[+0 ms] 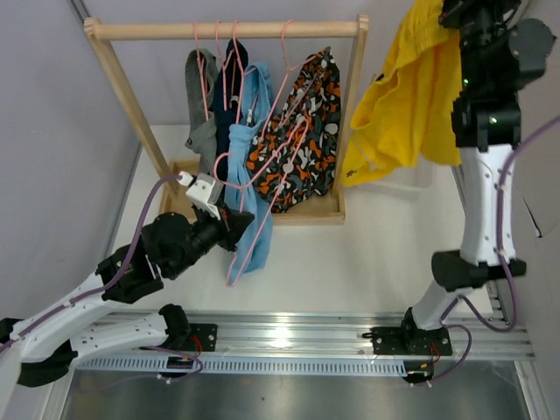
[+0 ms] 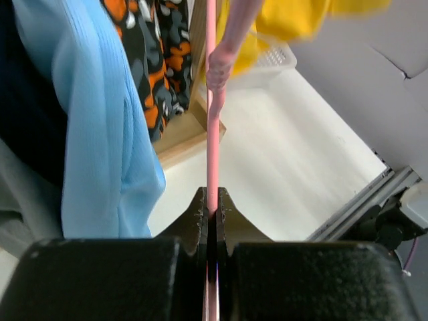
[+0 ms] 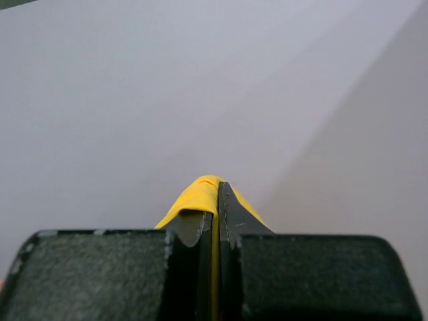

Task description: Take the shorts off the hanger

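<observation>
Soft, crumpled yellow shorts (image 1: 411, 96) hang at two o'clock, clear of the rack, pinched in the closed right hand (image 3: 215, 200). At eight o'clock the left hand (image 2: 212, 208) is clamped tight on a thin, smooth pink hanger (image 2: 212, 134). A ribbed light-blue garment (image 1: 258, 131) and an orange-patterned garment (image 1: 302, 131) drape from the wooden rack (image 1: 227, 30) toward its shallow tray base (image 1: 325, 210).

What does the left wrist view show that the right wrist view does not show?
Only the left wrist view: the left gripper shut on the pink hanger, the light blue garment and the patterned garment. Only the right wrist view: the right gripper pinching a fold of the yellow shorts before a plain wall. Both: the yellow shorts.
</observation>
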Motion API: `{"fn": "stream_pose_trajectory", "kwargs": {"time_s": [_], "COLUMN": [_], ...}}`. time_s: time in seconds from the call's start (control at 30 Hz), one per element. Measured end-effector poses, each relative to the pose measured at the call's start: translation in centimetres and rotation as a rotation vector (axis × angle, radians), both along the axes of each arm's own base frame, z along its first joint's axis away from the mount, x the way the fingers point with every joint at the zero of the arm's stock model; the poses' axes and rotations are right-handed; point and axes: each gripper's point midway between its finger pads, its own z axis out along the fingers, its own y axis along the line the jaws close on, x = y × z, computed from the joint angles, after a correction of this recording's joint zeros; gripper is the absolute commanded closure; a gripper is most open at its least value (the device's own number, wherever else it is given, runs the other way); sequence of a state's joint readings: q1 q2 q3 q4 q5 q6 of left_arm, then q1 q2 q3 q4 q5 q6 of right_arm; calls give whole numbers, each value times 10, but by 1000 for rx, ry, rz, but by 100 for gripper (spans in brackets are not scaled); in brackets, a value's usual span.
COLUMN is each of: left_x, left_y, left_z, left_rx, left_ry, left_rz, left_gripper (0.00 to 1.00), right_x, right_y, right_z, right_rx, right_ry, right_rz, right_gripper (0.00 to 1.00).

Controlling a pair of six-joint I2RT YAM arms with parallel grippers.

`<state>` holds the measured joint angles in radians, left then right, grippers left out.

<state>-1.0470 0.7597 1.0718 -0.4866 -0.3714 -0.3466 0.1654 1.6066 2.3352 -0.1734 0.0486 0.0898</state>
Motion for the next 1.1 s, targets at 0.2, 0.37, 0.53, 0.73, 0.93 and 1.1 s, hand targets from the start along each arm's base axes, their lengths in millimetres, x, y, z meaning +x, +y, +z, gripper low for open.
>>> {"fn": "stream_pose_trajectory", "kwargs": {"time_s": [0.2,0.37,0.53,0.73,0.93,1.1], "left_x": [-4,-4,4,30,67,102], "left_y": [-4,-4,-7,-37,-79,-108], "left_z": [-35,-46,-45,-1,60,93], "left_rx": [23,35,70,118,139,173], "left_ry": [68,85,92,53,-34,-94], "left_rz": [-4,4,37,63,100,160], "left_gripper": [100,100,100,100,100,100], "right_x": [122,203,192,113,-25,-99], "right_y": [-17,-18,-25,-51,-35,-45], "right_z": [-52,-225,-455,-481,-345,-302], "right_rx": [17,33,112,237,321,384], "right_ry": [32,353,844,995,644,470], "right_rz": [-42,-41,-120,-307,-217,-156], "right_gripper": [100,88,1,0,1,1]}}
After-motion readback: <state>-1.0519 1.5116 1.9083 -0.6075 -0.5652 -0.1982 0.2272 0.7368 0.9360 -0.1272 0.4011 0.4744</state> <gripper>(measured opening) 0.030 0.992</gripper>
